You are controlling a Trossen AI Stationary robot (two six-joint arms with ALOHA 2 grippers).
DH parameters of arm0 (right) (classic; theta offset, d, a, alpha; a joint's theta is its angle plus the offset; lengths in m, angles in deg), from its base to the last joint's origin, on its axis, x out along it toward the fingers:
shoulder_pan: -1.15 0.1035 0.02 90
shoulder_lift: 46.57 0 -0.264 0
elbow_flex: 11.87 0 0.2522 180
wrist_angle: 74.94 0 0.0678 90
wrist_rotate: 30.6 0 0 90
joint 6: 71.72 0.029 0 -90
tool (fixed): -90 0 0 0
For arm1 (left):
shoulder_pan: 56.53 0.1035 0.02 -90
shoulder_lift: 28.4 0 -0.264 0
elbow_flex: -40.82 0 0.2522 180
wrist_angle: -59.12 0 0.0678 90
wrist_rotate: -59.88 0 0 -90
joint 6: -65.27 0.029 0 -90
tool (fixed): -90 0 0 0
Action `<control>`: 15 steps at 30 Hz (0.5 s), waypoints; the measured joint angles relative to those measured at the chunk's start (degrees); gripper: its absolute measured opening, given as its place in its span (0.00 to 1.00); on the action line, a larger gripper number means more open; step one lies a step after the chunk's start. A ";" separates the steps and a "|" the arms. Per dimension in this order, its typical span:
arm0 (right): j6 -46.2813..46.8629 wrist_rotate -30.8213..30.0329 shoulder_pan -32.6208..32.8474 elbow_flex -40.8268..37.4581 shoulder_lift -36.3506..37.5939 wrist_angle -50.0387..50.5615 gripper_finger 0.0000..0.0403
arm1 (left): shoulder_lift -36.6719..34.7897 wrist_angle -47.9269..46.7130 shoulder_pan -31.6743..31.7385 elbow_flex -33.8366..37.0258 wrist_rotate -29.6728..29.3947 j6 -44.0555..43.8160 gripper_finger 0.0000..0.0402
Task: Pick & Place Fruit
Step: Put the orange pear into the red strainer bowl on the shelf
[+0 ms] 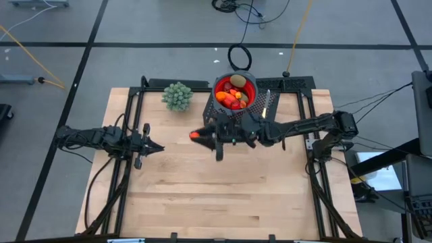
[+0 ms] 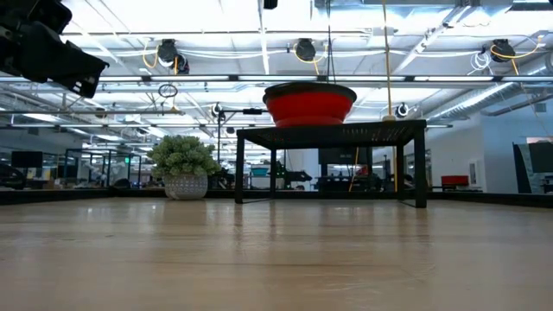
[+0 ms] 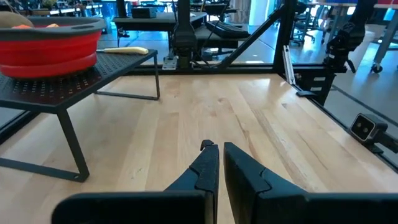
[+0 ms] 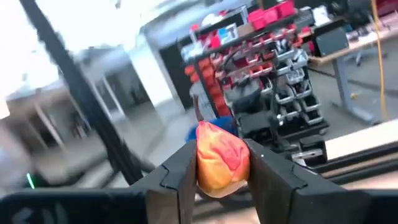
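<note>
Fruit (image 4: pixel 222 158) clamped between right gripper (image 4: pixel 217 180) fingers, above the table.

Robotics lab: parts bins (image 4: pixel 249 37), workbenches (image 2: pixel 95 160) (ceiling conduits (image 2: pixel 259 79) overhead).

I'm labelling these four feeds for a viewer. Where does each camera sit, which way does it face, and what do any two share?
High: overhead, facing down on table, both arms.
Low: at tabletop height, facing level across to rack, plant; an arm at top left.
Left wrist: on left arm, facing past shut left jaws to the rack.
Right wrist: on right arm, right jaws gripping fruit.
Shared: red bowl shows in high, low and left wrist.
</note>
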 joint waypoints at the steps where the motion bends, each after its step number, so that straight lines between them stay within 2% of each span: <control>1: 3.95 0.05 -0.80 0.00 0.00 -0.85 0.29 | 0.00 0.01 -0.01 -0.01 -0.01 -0.46 0.06; 3: 13.23 1.87 -2.64 0.00 0.04 -2.25 0.29 | 0.00 0.01 0.01 0.00 -0.01 -0.89 0.06; 7: 29.68 9.70 -6.44 0.00 0.02 -4.59 0.29 | 0.00 -0.02 0.01 0.00 -0.67 -0.88 0.06; 11: 39.61 13.33 -9.05 0.00 0.07 -5.15 0.29 | 0.00 -0.03 0.00 0.00 -4.11 -0.88 0.06; 15: 45.20 18.78 -11.38 0.00 0.01 -9.61 0.29 | -0.01 -0.04 -0.01 0.00 -6.28 -0.86 0.06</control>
